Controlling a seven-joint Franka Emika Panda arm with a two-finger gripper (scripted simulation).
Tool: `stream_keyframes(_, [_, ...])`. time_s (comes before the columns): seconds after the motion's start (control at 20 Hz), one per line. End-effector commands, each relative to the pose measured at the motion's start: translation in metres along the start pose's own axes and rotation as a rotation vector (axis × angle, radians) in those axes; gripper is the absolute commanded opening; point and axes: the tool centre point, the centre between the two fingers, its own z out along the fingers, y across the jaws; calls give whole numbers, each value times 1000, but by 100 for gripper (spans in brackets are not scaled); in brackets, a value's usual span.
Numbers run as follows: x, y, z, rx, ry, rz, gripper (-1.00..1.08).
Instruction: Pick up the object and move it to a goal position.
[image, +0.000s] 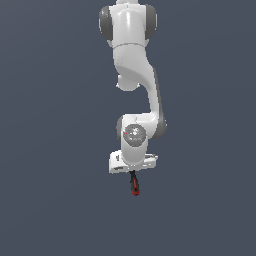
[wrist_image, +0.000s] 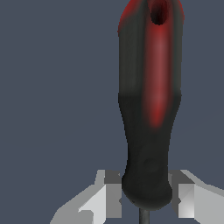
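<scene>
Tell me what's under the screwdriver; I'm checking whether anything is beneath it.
Beneath the screwdriver only plain grey surface shows. The pincer straddles the handle's shaft end; whatever lies directly behind the handle is covered.

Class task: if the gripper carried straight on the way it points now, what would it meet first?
The screwdriver already sits between the fingers of the gripper. Beyond it only the plain grey surface shows; its distance is unclear.

The table (image: 50, 150) is rendered as a uniform dark blue-grey surface filling both views. No edges, seams or markings are shown. Whether the screwdriver (image: 134, 186) rests on it cannot be determined.
</scene>
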Motion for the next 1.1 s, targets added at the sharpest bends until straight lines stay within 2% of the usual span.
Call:
stream_keyframes(0.0, [0,0,0,0,1,0,-100])
stream_keyframes(0.55, [-2,-2,-22,0,0,0,-100])
stream_keyframes(0.8, [-6,-4,-55,0,0,0,-100])
stream_keyframes(1.05, [-11,-8,-105,0,0,0,-100])
